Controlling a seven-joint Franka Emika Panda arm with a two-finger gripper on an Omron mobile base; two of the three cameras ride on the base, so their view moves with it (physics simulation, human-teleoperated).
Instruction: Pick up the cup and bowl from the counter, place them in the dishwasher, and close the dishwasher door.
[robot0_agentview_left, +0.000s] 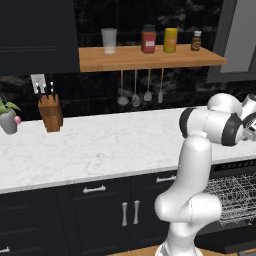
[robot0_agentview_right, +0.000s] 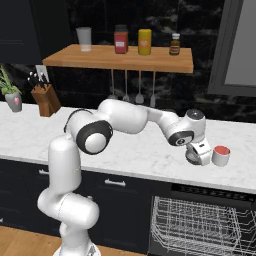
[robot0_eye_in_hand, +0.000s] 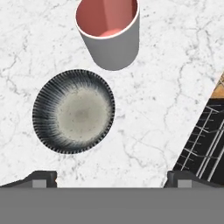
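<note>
Gripper (robot0_eye_in_hand: 112, 177): two dark fingertips stand wide apart at the bottom of the hand view, jaws released, holding nothing. From the right base camera the hand (robot0_agentview_right: 197, 152) hangs low over the counter, just left of the cup.
Bowl (robot0_eye_in_hand: 73, 111): round, dark ribbed rim with a pale grey centre, upright on the marble, seen from above between the fingertips but apart from them.
Cup (robot0_eye_in_hand: 110, 33): short, white outside, red-orange inside, upright on the counter just beyond the bowl, close to it; whether they touch cannot be told. The right base camera shows it (robot0_agentview_right: 220, 155) near the counter's front edge, above the dishwasher.
Counter (robot0_agentview_left: 95, 147): long white marble-veined worktop with grey streaks, over dark cabinets with silver handles.
Dishwasher (robot0_agentview_right: 205, 225): black, under the counter, its grey wire rack (robot0_agentview_left: 234, 197) pulled out.
Arm: white with dark joints, reaching from the base across the counter toward the cup.
Shelf (robot0_agentview_right: 120, 57): wooden, on the dark wall, carrying a pale tumbler, a red jar, a yellow jar and a small brown bottle.
Knife block (robot0_agentview_left: 50, 111): wooden, far left on the counter, beside a potted plant (robot0_agentview_left: 8, 117).
Utensils (robot0_agentview_left: 140, 92): hanging under the shelf.
</note>
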